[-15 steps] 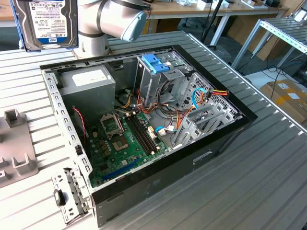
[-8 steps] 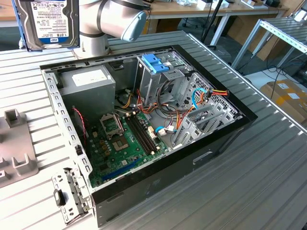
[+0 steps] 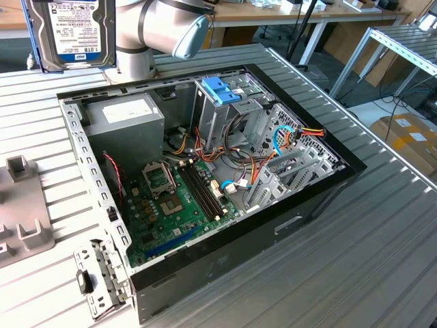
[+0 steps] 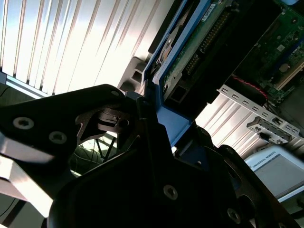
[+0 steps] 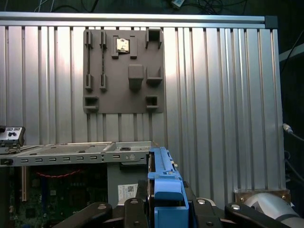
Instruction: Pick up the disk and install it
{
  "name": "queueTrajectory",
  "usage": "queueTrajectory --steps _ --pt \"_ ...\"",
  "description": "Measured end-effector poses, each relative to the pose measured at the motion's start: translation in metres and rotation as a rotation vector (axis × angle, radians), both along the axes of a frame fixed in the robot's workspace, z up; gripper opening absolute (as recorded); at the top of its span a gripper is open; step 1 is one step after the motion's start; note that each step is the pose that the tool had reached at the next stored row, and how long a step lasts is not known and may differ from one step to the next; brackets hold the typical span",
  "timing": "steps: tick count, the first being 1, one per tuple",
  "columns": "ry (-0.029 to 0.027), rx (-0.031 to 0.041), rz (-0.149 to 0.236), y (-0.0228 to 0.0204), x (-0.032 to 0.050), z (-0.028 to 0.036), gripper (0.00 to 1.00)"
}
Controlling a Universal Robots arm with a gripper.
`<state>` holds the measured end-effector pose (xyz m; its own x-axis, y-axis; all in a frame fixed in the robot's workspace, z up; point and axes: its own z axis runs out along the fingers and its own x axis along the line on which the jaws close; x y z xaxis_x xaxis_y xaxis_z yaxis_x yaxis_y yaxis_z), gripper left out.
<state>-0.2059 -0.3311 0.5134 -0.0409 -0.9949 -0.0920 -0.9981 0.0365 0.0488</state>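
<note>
The disk (image 3: 72,31) hangs upright above the table beyond the case's far corner, at the exterior view's upper left. It has a grey body, a white label and a blue carrier frame. In the first wrist view its blue frame edge (image 5: 164,185) sits between the black fingers (image 5: 135,209) of my gripper (image 5: 166,211), which is shut on it. The second wrist view has the disk (image 4: 190,47) seen edge-on, with the gripper (image 4: 159,135) clamped on the blue frame. The arm's grey and blue joint (image 3: 171,27) is next to the disk.
The open computer case (image 3: 89,171) lies on the ribbed metal table, holding the motherboard (image 3: 177,198), the power supply (image 3: 126,116) and a metal drive cage topped by a blue bracket (image 3: 222,89). A grey fixture plate (image 5: 123,71) lies beside the case. A loose metal bracket (image 3: 102,273) lies near the front corner.
</note>
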Motion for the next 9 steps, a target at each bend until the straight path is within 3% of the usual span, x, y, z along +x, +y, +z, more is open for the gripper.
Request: queueTrajectory --steps 9 --pt "0.0000 0.0000 0.000 0.0000 0.0047 -0.0001 0.37"
